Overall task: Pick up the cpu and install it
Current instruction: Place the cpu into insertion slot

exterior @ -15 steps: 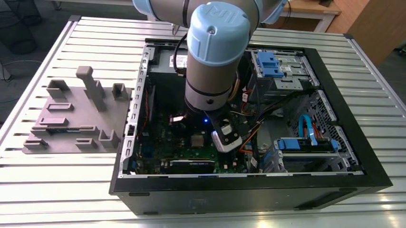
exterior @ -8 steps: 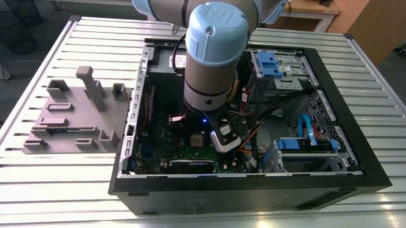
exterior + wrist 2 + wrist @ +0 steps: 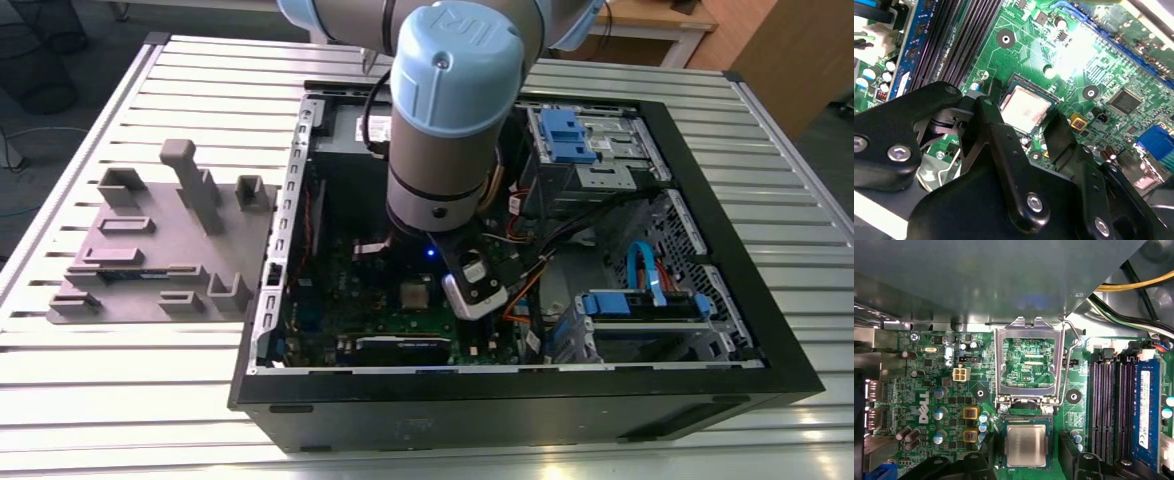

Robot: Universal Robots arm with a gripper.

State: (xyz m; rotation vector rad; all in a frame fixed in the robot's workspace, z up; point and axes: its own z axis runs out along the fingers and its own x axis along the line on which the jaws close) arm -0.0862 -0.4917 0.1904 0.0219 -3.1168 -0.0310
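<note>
The cpu [image 3: 1026, 445] [image 3: 1024, 108] lies flat in the socket [image 3: 1026, 421] on the green motherboard [image 3: 944, 390], its silver top bare, and nothing grips it. The hinged metal frame [image 3: 1027, 362] of the socket stands flipped open just beside the chip. The gripper [image 3: 1026, 127] hangs above the chip, its black fingers [image 3: 999, 130] spread to either side of it and apart from its edges. In the exterior view the arm [image 3: 447, 150] reaches down into the open computer case [image 3: 534, 400], with a grey fixture [image 3: 154, 250] on the slatted table [image 3: 80, 400] at the exterior view's left.
</note>
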